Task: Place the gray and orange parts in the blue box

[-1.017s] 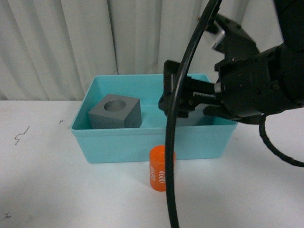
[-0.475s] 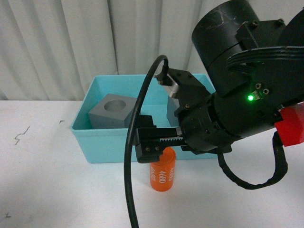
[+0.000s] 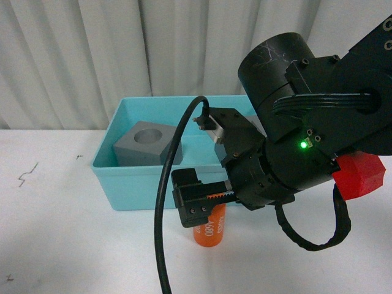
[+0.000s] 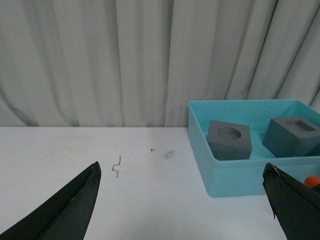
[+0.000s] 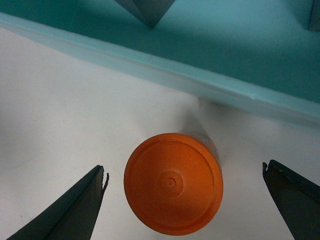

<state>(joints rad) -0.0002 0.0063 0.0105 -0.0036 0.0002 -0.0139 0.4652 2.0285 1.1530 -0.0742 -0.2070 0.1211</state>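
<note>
The orange cylinder [image 3: 209, 231] stands upright on the white table just in front of the blue box [image 3: 147, 179]. My right gripper [image 3: 204, 213] points down over it, open. In the right wrist view the cylinder's round top [image 5: 173, 182] sits between the spread fingers of the right gripper [image 5: 184, 170], untouched. Both gray cubes lie inside the box: the round-recess one [image 4: 229, 140] and the square-recess one [image 4: 292, 136]. In the front view the round-recess cube [image 3: 147, 142] shows, and the arm hides the other. My left gripper [image 4: 181, 167] hangs open and empty over the table, left of the box [image 4: 240, 175].
Pale curtains hang close behind the box. Small dark scribbles [image 4: 117, 167] mark the table left of the box. A black cable [image 3: 160, 202] loops down from the right arm in front of the box. The box wall [image 5: 150, 65] runs just beyond the cylinder.
The right arm swung from above the box interior to the front of the box, turned its gripper downward and lowered over the orange cylinder. The cubes and cylinder stayed put.
</note>
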